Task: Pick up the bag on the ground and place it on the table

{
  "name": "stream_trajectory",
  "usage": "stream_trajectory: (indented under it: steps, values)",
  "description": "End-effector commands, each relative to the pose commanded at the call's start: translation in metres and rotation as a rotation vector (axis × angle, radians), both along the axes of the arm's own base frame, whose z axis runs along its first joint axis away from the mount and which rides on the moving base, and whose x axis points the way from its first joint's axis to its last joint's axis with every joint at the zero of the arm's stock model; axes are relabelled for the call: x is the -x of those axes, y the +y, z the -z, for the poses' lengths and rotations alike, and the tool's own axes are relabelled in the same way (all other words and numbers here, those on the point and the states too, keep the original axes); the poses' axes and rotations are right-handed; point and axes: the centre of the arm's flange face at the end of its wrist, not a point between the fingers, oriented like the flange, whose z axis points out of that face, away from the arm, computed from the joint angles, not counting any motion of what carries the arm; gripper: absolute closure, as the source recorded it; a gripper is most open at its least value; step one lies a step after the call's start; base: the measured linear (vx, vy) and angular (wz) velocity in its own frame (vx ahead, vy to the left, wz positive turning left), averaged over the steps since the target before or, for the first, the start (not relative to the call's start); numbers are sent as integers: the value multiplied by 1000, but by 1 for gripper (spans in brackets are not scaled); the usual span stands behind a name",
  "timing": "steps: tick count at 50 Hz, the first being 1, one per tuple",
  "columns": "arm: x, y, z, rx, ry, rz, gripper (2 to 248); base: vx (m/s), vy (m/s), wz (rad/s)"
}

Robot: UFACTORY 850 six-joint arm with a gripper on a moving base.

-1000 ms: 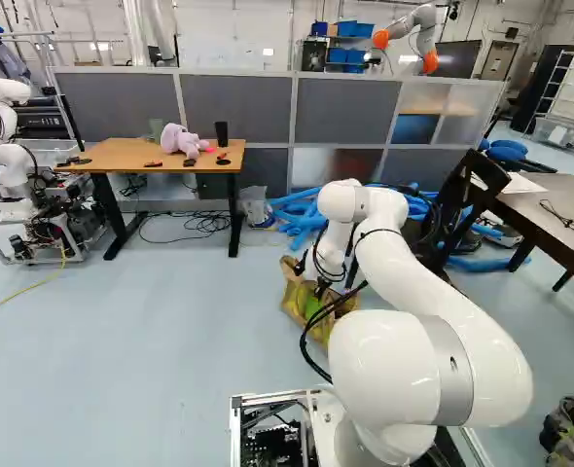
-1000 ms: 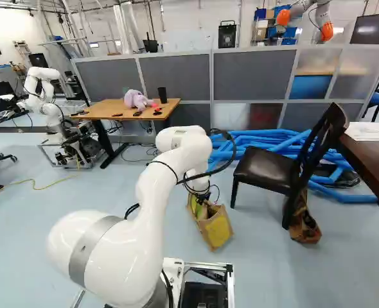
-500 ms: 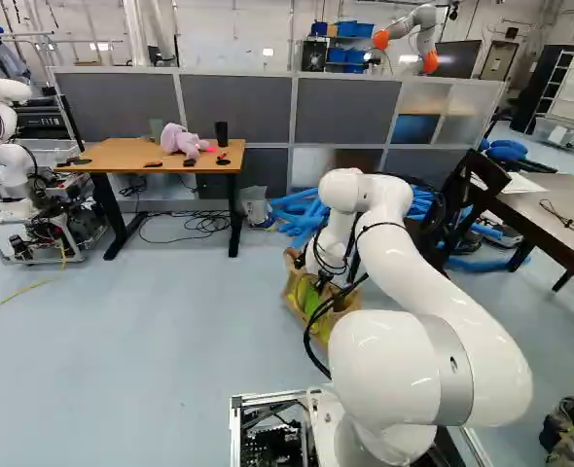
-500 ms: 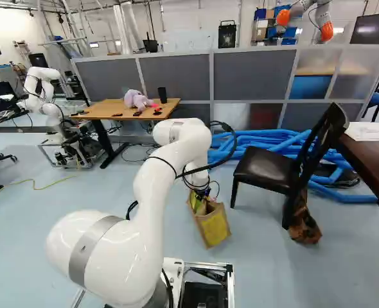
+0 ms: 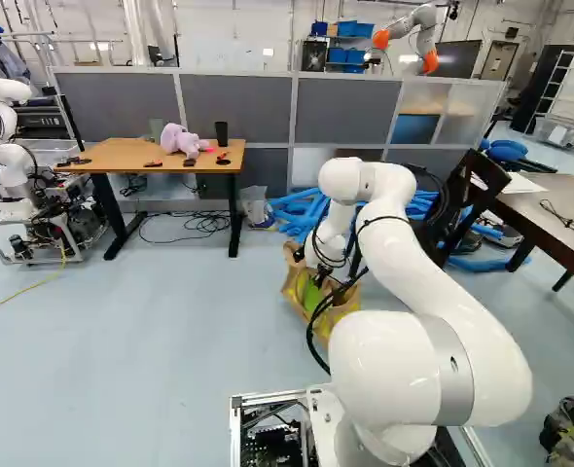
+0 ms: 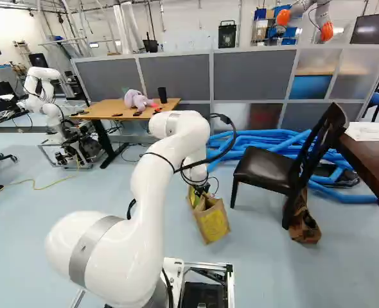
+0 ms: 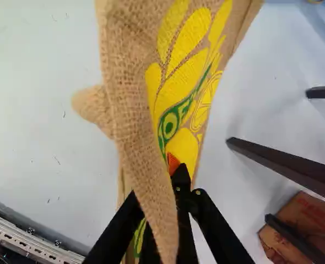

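Observation:
The gripper (image 5: 323, 276) is low at the mouth of the tan bag (image 5: 297, 289), just ahead of the arm in the left base view. In the wrist view the gripper (image 7: 171, 173) is shut on the bag's burlap (image 7: 132, 71), which is gathered between its fingers and drapes over part of them. Yellow and green print covers the bag's side, and in the right base view the bag (image 6: 213, 224) hangs tilted. Whether its bottom touches the floor I cannot tell. The wooden table (image 5: 122, 156) stands farther off, towards the left.
On the table lie a purple plush toy (image 5: 178, 140), a black cup (image 5: 221, 133) and small dark items. A dark chair (image 6: 263, 170) stands right of the bag, with another brown bag (image 6: 304, 224) by its legs. Blue tubes (image 6: 241, 142) lie behind. Another robot (image 5: 5, 146) stands at left.
The arm's wrist has risen a little, and the bag has come up slightly with it, its lower end higher in the right base view. The base has not moved.

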Motion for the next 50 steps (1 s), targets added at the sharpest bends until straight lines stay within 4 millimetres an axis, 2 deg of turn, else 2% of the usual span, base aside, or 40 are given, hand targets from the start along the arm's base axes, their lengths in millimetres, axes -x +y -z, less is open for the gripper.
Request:
stream_trajectory:
  steps: [50]
  values:
    - [1, 15, -73, 0, 9, 63, 229, 0, 0, 0]
